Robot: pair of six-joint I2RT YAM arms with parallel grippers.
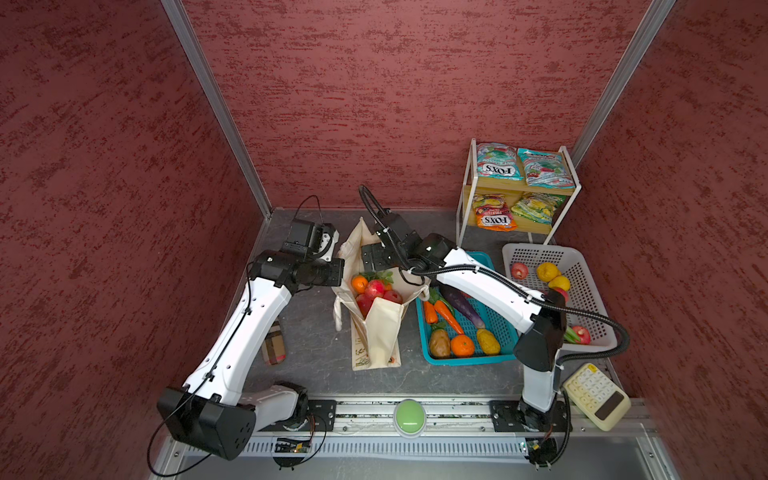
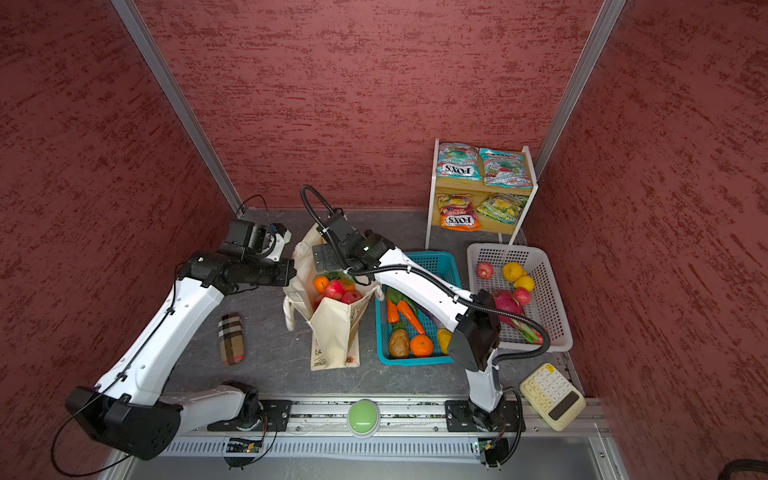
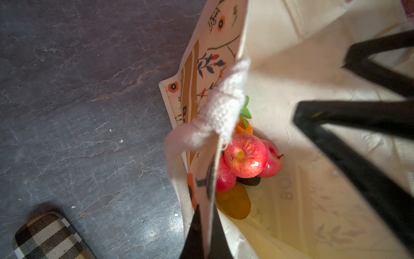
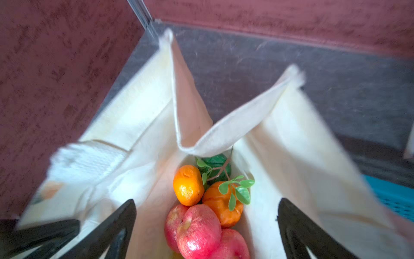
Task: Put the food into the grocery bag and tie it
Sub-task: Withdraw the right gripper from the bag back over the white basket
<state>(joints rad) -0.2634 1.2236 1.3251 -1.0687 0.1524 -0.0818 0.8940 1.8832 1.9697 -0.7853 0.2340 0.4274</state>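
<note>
Left end effector (image 3: 206, 215): closed on the rim of the grocery bag (image 1: 380, 328), with the cloth pinched between its fingers. I judge that it pulls this side outward so that the mouth is open.
Right end effector (image 4: 207, 201): fingers spread wide and holding nothing, right over the mouth of the bag, a position that suits dropping food in.
Inside the bag: red apples (image 4: 198, 231), oranges (image 4: 188, 185) and a green vegetable (image 4: 216, 163) lie packed together at the bottom.
Bag position: upright near the middle of the table (image 1: 307, 332); its white handle (image 3: 224, 107) hangs loose, not tied.
Teal basket (image 1: 457, 360): just beside the bag, toward the right edge, holding carrots (image 1: 449, 318) and other vegetables.
Shelf (image 1: 467, 183): at the far right corner, with four sweet packets (image 1: 496, 166).
Progress: as I judge, only part of the food is packed, and the tying is not begun.
</note>
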